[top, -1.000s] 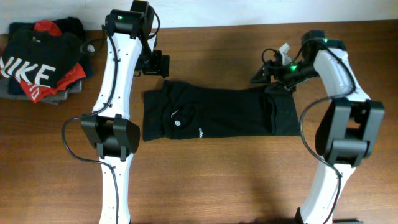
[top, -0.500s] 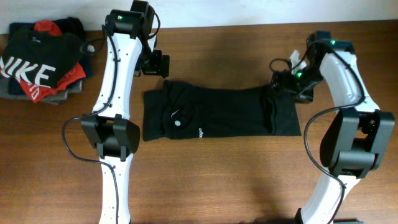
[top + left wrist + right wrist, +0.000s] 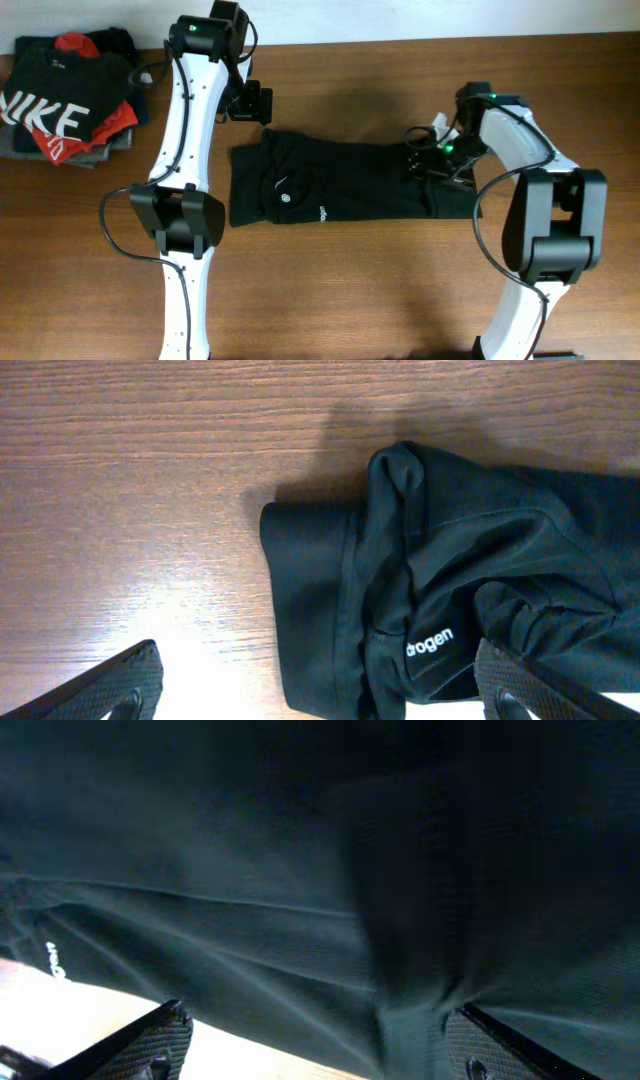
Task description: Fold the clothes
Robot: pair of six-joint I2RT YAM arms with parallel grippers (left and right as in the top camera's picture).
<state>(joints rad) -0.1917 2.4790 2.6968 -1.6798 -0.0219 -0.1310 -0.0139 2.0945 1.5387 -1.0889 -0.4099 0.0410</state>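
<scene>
The black T-shirt (image 3: pixel 480 550) reads "drogen" in white just ahead of the left claw (image 3: pixel 330 695); a stacked shirt (image 3: pixel 60 80) well apart shows large "IKE".

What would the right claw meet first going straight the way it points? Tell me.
Most likely the black T-shirt: the open right claw points straight at its fabric; depth is unclear.

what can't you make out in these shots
Overhead: whether the right gripper touches the shirt; its own arm hides the tips.
Right wrist: shirt fills the dark frame, so its folds barely show.
Left wrist: lettering partly tucked under a fold.
Overhead: clothes pile cut off by the left edge.
</scene>
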